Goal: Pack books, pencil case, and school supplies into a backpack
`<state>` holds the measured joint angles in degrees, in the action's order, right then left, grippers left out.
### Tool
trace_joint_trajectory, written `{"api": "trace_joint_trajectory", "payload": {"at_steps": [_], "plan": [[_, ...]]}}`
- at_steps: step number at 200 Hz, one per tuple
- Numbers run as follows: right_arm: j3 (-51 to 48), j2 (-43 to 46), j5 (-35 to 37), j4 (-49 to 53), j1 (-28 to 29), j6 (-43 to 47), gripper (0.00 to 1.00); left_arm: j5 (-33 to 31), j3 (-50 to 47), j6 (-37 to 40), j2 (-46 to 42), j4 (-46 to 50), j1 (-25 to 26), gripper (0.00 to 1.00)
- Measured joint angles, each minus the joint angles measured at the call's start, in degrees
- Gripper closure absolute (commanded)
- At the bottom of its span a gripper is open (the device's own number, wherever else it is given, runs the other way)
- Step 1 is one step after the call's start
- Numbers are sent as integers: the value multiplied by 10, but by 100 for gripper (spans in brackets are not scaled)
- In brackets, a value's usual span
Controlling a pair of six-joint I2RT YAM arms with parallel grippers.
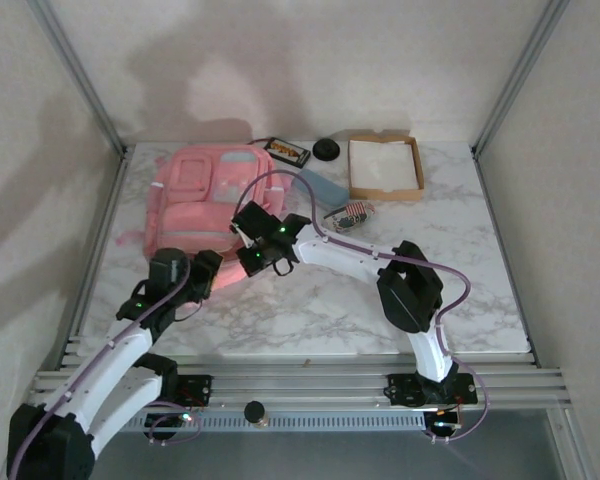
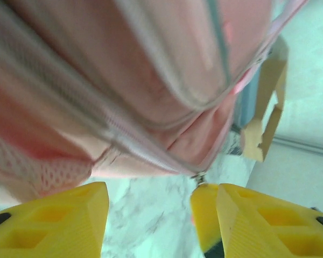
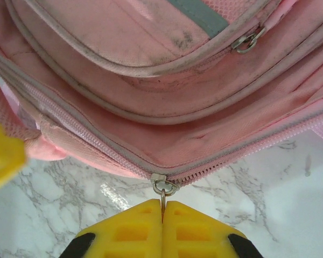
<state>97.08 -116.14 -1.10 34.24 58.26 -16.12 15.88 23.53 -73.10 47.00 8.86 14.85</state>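
Right claw (image 3: 162,208) tight on backpack (image 3: 151,97) zipper pull (image 3: 164,188).

The white marble-patterned surface (image 1: 330,320) carries a shallow cardboard tray (image 1: 386,192) with white lining towards its far right, aluminium rails (image 1: 310,382) run along its near edge, and pale wall panels with a metal corner post (image 1: 78,75) enclose it.
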Motion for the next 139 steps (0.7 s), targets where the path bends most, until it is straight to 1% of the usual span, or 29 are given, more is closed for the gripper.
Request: {"api": "trace_joint_trajectory", "payload": {"at_steps": [28,40,56,84,105,139], "plan": [[-17,5,-4,-15,3,0,100,-26,0,-45,52,-24,16,51],[-25,6,-5,-21,3,0,100,-36,0,-63,68,-39,18,51],[-33,7,-5,-26,3,0,100,-49,0,-81,85,-55,26,56],[-39,7,-5,-32,4,0,100,-68,0,-105,125,-72,36,68],[-40,7,-5,-36,5,0,100,-79,4,-113,150,-76,40,75],[-41,7,-4,-45,5,0,100,-89,17,-122,186,-77,46,97]]}}
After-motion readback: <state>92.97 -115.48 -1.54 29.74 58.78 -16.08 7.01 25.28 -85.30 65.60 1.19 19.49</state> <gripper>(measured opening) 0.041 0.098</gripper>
